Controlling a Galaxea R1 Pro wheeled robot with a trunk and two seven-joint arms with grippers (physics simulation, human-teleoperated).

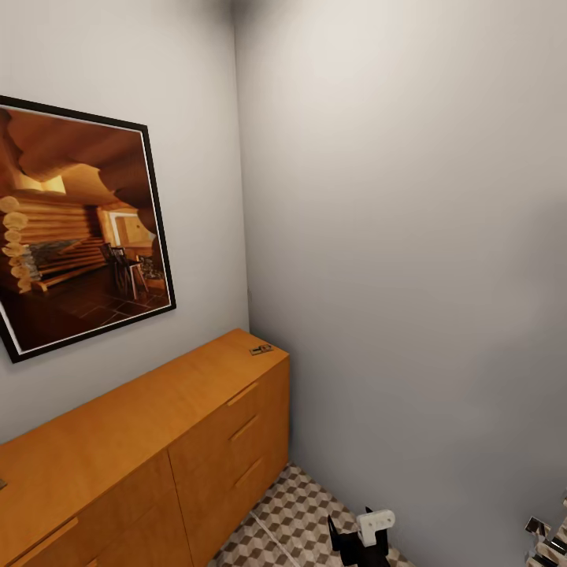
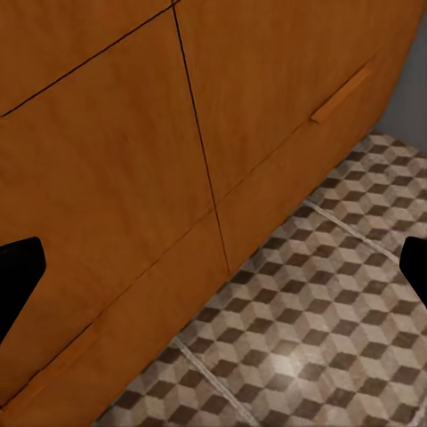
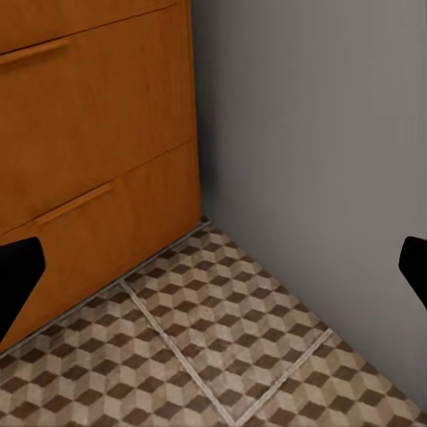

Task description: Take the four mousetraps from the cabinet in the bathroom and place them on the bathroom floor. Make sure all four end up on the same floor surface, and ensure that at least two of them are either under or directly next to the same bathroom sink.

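The cabinet (image 1: 157, 441) runs along the left wall, its drawers shut. One mousetrap (image 1: 261, 349) lies flat on its top at the far end, near the corner. The cube-patterned bathroom floor (image 1: 299, 520) lies below. My left gripper (image 2: 213, 276) is open and empty, low in front of the cabinet's drawer fronts (image 2: 133, 178), its dark fingertips (image 2: 18, 276) wide apart. My right gripper (image 3: 213, 276) is open and empty too, over the floor (image 3: 205, 338) by the cabinet's end (image 3: 98, 133). The bathroom sink is out of view.
A framed picture of a log cabin room (image 1: 79, 228) hangs above the cabinet. A plain grey wall (image 1: 409, 276) closes the right side and meets the cabinet's end. Parts of my arms (image 1: 362, 539) show at the bottom edge. A small dark item (image 1: 2, 484) is cut off at the cabinet top's left edge.
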